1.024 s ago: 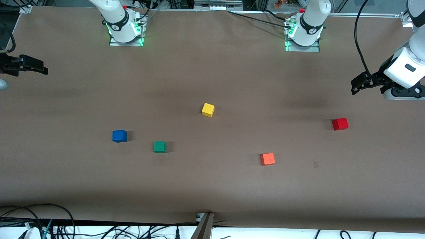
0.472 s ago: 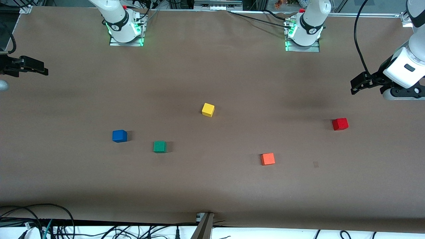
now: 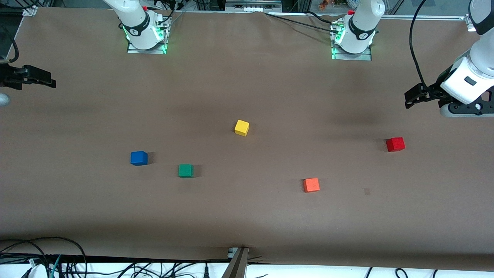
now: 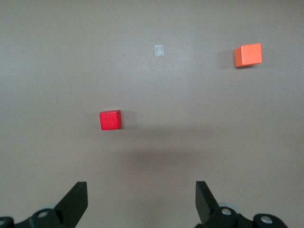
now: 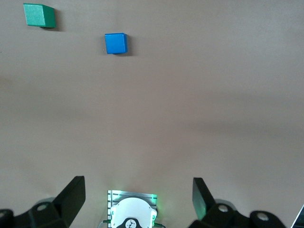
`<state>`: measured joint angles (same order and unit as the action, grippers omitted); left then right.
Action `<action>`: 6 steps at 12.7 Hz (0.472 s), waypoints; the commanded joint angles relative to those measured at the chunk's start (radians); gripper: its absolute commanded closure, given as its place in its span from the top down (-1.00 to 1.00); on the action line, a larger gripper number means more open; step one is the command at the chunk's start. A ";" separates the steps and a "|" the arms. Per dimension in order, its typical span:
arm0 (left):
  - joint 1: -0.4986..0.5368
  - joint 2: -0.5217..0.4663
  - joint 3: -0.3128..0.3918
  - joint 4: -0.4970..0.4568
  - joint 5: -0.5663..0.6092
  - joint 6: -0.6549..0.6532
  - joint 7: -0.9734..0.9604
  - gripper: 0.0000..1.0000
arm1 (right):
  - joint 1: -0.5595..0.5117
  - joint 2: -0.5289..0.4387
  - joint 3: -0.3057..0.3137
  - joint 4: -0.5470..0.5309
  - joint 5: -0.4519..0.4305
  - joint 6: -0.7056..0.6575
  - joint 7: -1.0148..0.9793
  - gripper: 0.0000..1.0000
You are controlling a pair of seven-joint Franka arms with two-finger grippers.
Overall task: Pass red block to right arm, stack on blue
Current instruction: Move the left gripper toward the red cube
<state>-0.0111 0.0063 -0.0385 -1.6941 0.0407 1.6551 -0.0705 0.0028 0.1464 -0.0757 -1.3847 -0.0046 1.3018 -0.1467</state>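
**Both grippers up and spread wide, red block untouched on the table**

Nothing is being held by either arm right now. The left gripper point(image 3: 412, 98) is being kept in the air over the left arm's end of the table point(image 3: 247, 216), fingers point(image 4: 76, 202) spread wide apart with nothing between them. The red block point(image 3: 395, 144) is sitting flat on the table at that same end, not under the gripper, and it is being seen clear of the fingers in the left wrist view point(image 4: 110, 119).

The right gripper point(image 3: 36, 76) is being held over the right arm's end of the table, also spread wide and empty; its fingers point(image 5: 73, 197) are framing a white arm base on its metal plate. The blue cube point(image 3: 139, 158) is resting toward that end, with the green cube point(image 3: 185, 170) just beside it and a bit nearer the front camera.

The yellow cube point(image 3: 242, 127) is sitting around the middle of the table, and the orange cube point(image 3: 311, 185) is lying nearer the front camera than the red block, well apart from it. A small pale patch point(image 4: 159, 50) is showing on the table near the orange cube.
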 commanded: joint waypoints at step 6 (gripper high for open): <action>0.000 -0.003 0.002 -0.006 0.005 -0.011 0.000 1.00 | 0.003 0.007 0.000 0.018 0.000 -0.004 0.001 1.00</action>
<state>-0.0105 0.0073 -0.0383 -1.6973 0.0407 1.6516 -0.0708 0.0029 0.1467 -0.0753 -1.3847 -0.0046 1.3019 -0.1467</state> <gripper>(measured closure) 0.000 0.000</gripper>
